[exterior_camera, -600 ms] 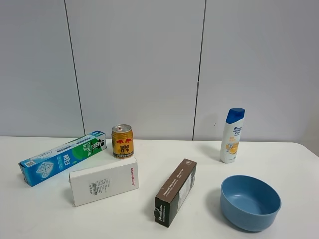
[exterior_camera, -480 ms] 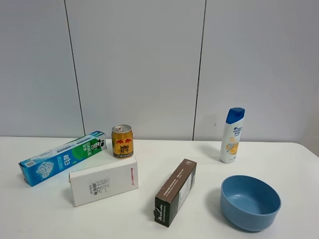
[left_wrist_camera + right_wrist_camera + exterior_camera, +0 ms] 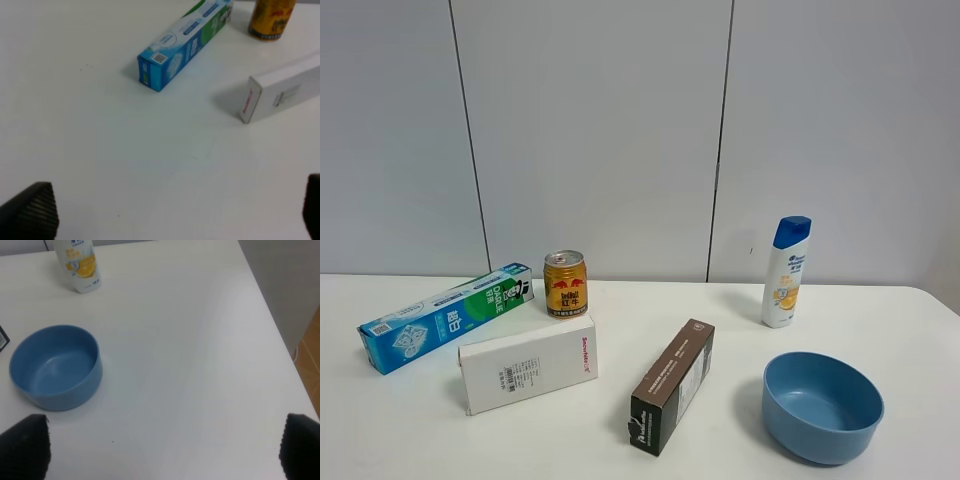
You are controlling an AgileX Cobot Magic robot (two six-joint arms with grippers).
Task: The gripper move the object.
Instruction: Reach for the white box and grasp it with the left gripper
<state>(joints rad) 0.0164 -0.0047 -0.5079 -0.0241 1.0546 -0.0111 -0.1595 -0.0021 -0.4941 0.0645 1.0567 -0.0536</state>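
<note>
Left wrist alone shows the left pincer (image 3: 170,210) gaping empty, facing the white carton (image 3: 285,92).

Black jaws, fine ribbed texture, blunt rounded ends.

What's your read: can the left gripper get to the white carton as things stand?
Probably yes: the left gripper is open, only bare table lies between it and the white carton, and the toothpaste box sits apart.
</note>
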